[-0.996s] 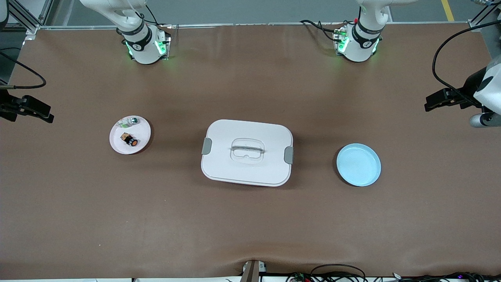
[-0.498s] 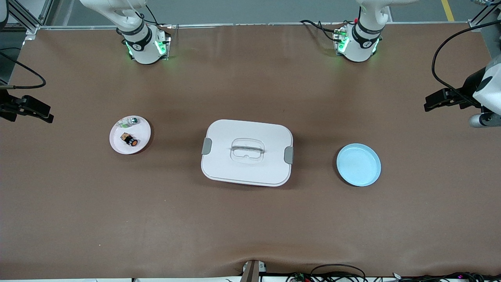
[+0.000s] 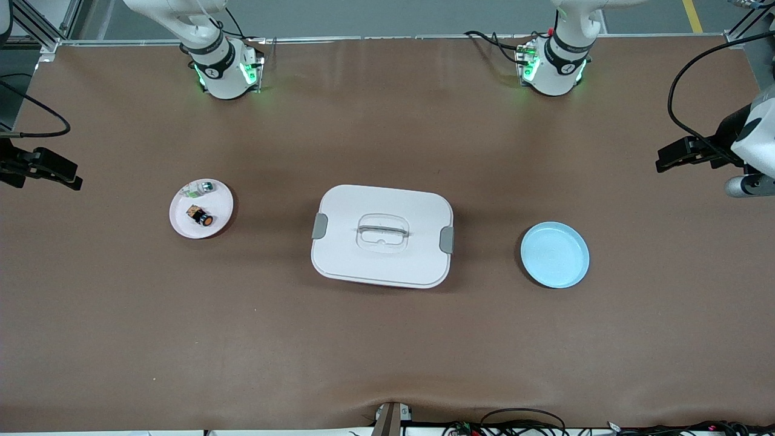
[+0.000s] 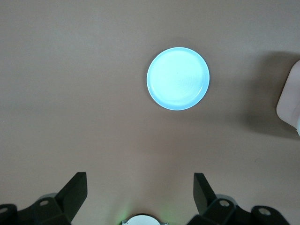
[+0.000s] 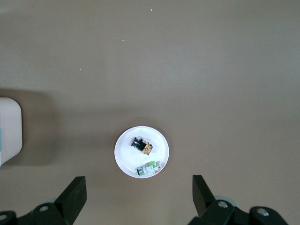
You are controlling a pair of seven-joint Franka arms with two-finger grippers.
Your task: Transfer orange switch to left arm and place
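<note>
While both arms wait raised, left gripper (image 4: 139, 194) over table (image 3: 387, 339), right gripper (image 5: 139, 194) likewise; jaws wide, empty

Right arm (image 3: 212, 57) and left arm (image 3: 560, 57): white rounded shells; black joint bands; green-lit bases; black cables; left gripper (image 4: 140, 197) and right gripper (image 5: 139, 197) carry black wedge-shaped fingers.

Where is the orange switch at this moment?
The orange switch lies on the pink plate toward the right arm's end of the table, beside the clear-silver switch, apart from the box.
</note>
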